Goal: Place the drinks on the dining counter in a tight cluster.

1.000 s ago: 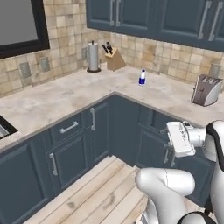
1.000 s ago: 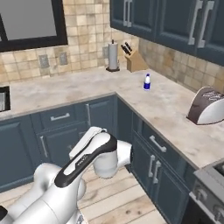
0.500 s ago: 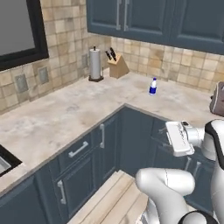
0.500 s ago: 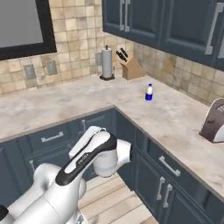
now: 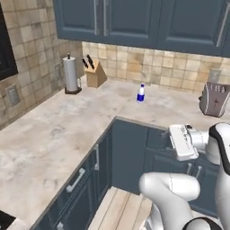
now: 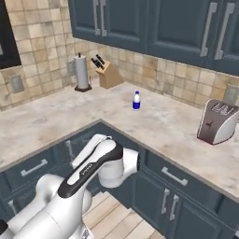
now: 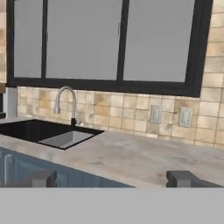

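Note:
A small white water bottle with a blue label (image 5: 141, 94) stands upright on the marble corner counter near the tiled back wall, also in the right base view (image 6: 136, 101). The arm's white hand (image 5: 181, 142) hangs folded in front of the lower cabinets, well short of the bottle. In the hand view my gripper (image 7: 113, 179) is open, its dark fingertips (image 7: 43, 178) far apart with nothing between them, and it faces a sink counter under a window. The dining counter is out of view.
A silver toaster (image 5: 214, 99) sits right of the bottle. A paper towel roll (image 5: 71, 75) and a knife block (image 5: 94, 74) stand in the corner to the left. The hand view has a black sink (image 7: 52, 133) with a faucet (image 7: 65, 103).
The base has moved, so the whole scene shifted: the corner counter and the water bottle look nearer and more central. The arm keeps its folded pose and the gripper stays open.

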